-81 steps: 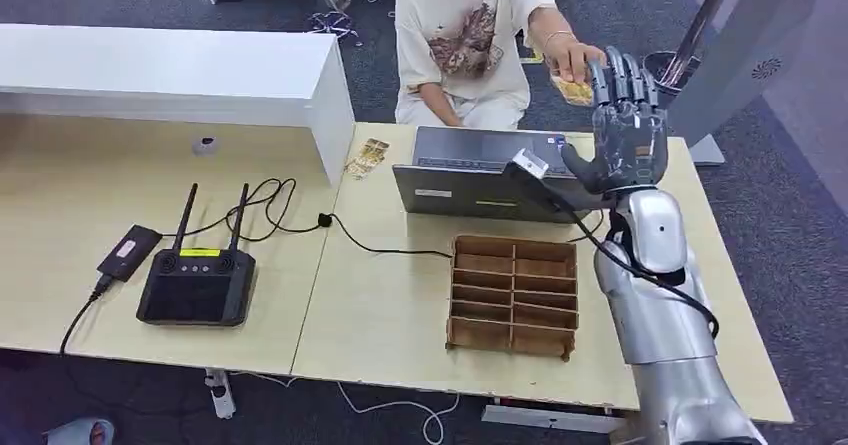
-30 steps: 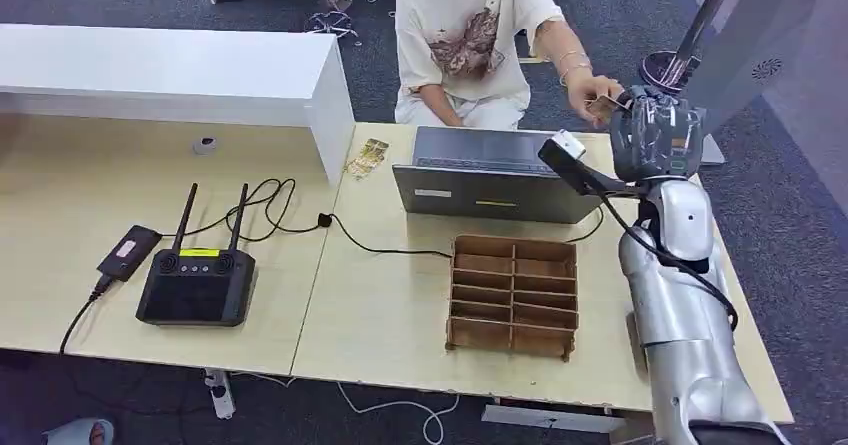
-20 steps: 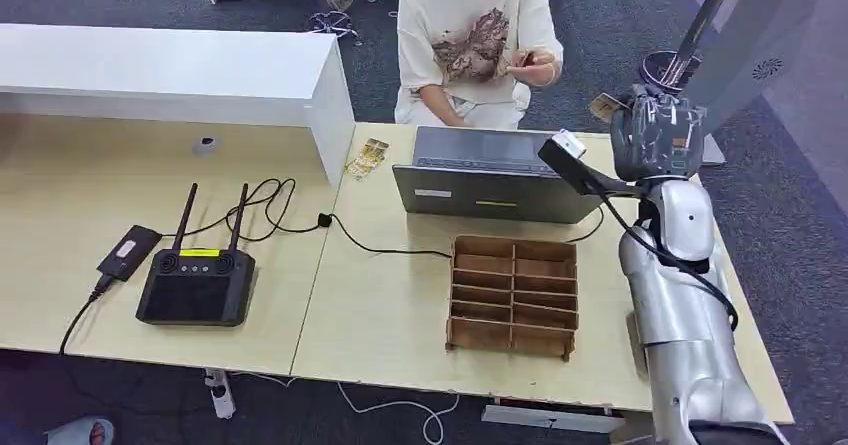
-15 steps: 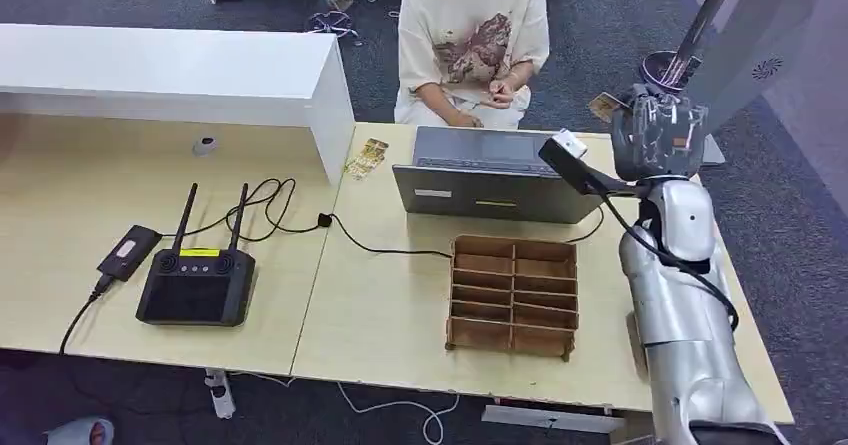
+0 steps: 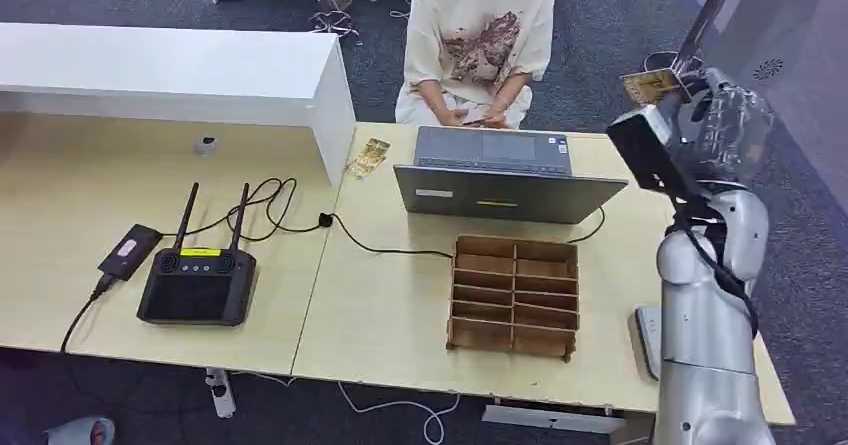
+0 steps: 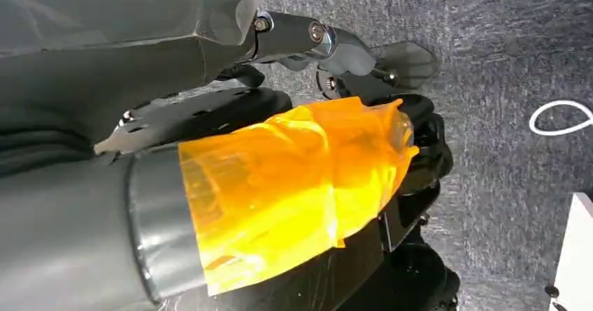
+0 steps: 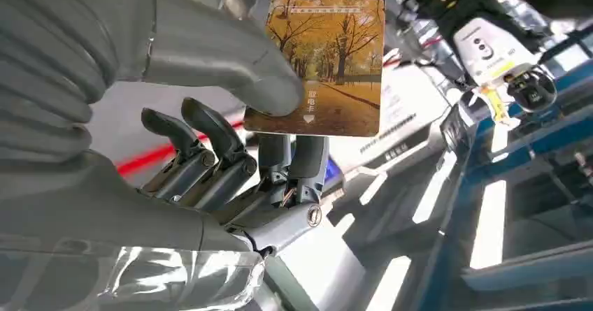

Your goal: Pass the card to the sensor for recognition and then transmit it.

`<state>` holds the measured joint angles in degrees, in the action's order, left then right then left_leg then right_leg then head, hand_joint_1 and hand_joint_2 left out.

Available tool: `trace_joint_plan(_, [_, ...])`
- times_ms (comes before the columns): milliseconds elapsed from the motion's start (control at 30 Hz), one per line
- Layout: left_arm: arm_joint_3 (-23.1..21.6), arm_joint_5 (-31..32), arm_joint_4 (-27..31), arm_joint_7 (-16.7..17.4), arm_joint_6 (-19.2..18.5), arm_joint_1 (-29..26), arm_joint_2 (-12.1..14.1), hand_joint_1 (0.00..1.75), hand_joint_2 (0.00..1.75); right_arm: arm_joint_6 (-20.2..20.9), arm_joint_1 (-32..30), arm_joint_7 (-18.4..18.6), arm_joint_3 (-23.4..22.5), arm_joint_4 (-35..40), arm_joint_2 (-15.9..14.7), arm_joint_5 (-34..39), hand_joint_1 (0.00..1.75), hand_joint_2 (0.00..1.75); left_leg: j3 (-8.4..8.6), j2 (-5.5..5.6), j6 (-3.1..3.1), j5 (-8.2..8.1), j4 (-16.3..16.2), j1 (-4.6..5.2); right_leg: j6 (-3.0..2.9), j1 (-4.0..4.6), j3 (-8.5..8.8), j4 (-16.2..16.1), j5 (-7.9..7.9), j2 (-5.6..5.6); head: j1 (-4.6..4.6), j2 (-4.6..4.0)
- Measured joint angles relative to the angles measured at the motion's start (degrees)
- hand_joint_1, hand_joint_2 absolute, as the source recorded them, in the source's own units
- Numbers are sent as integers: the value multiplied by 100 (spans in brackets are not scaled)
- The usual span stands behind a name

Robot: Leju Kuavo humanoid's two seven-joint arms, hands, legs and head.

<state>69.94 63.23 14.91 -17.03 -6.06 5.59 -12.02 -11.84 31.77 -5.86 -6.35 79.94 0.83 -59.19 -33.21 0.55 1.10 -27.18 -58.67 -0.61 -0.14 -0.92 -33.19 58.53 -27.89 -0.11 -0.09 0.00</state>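
Our right hand pinches the card by one edge between thumb and fingers; we judge a swing toward the sensor could slip it. Left hand's fingers: cannot tell.

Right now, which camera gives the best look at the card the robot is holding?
The right wrist view: the card is close, its autumn-tree picture readable, pinched by the right hand. The head view shows it small and far; the left wrist view faces the floor.
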Motion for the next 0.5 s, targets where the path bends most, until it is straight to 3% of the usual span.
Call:
trace_joint_plan(100, [0, 17, 0, 26, 42, -18, 0, 0, 0, 362, -168, -172, -501, 405, 0, 807, 175, 175, -2, 0, 0, -1, 0, 1, 0, -1, 0, 0, 0, 1, 0, 0])
trace_joint_plan(233, [0, 26, 0, 31, 48, -16, 2, 0, 0, 458, -281, -216, -823, 662, 0, 897, 175, 175, 1, -8, 0, -1, 0, 1, 0, -1, 0, 0, 1, 8, -2, 0])
trace_joint_plan(500, [0, 33, 0, 33, 48, -17, 0, 0, 0, 489, -324, -221, -1004, 828, 0, 897, 175, 175, 2, -6, -2, 1, -1, -1, -1, 0, 0, 3, 2, 7, -2, 0])
